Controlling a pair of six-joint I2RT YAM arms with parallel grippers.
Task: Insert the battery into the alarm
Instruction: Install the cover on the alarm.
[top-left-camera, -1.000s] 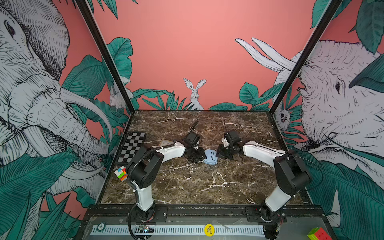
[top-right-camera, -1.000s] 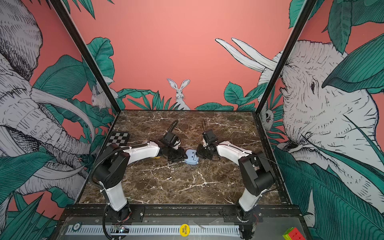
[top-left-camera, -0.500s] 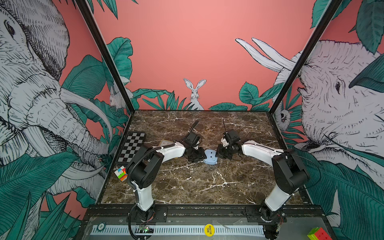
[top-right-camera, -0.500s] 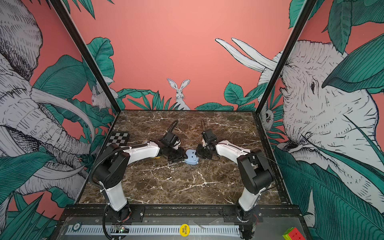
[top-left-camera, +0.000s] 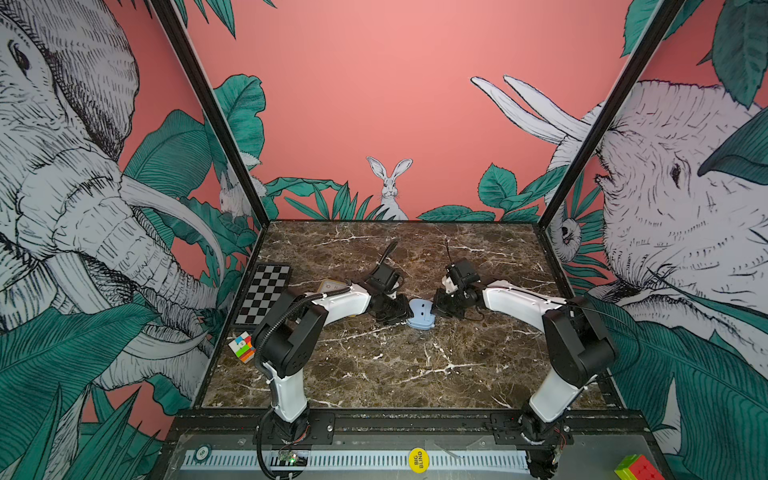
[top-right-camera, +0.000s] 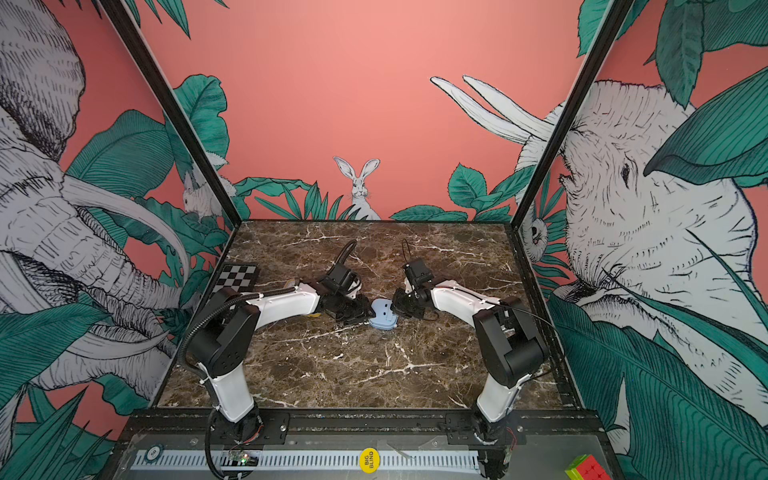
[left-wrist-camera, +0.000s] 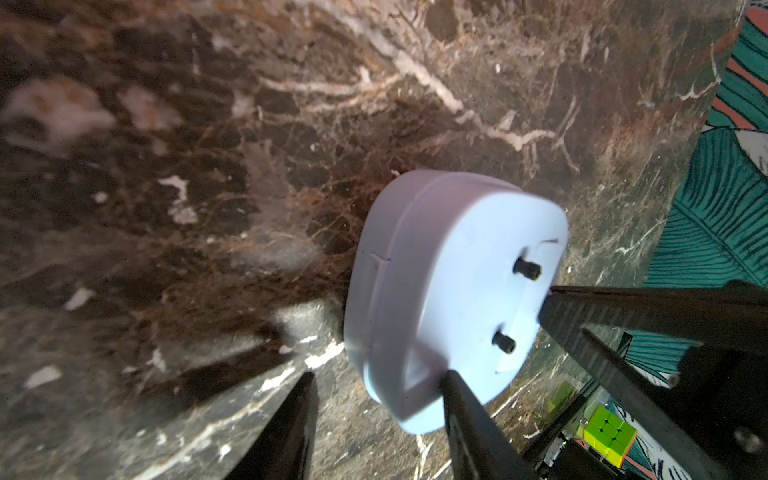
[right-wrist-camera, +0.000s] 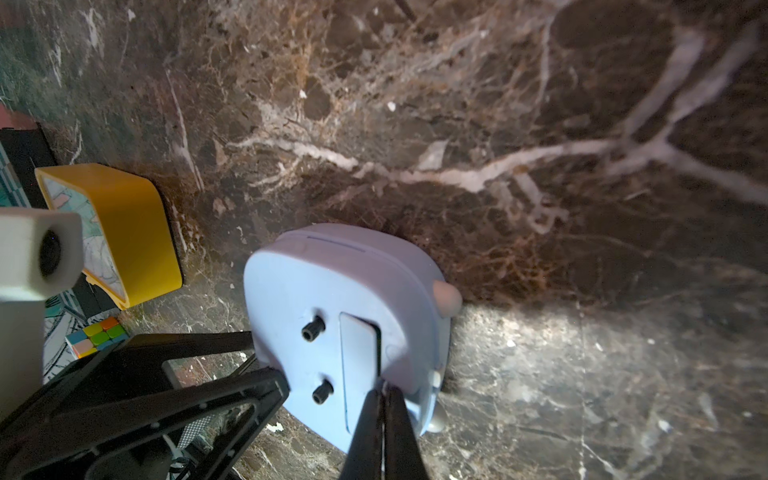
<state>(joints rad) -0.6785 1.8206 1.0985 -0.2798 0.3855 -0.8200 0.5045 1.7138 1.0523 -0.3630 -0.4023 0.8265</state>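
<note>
The pale blue alarm (top-left-camera: 420, 314) lies face down at the middle of the frame in both top views, on the marble worktop (top-left-camera: 374, 365), with a tool on either side of it. Its back faces up, showing two black knobs (right-wrist-camera: 312, 328) and the battery cover (right-wrist-camera: 359, 361). No battery shows in any view, so I cannot say where it is.

The right tool (right-wrist-camera: 384, 399) is closed with nothing between its tips, which sit at the long edge of the cover, where a dark gap runs. The left tool (left-wrist-camera: 378, 376) has its jaws apart and grips nothing. One of its fingers (left-wrist-camera: 461, 399) rests against the alarm's rim.

This looks like the cover-opening step, which must be finished before a battery can go in. To do it well, the closed tips should work as a thin wedge, staying low in the gap and easing the cover the way it releases rather than pressing down. The alarm looks light and the stone smooth, so it will likely skid, and the left finger should brace it against the push. Too much force may snap the catch or flip the alarm.
</note>
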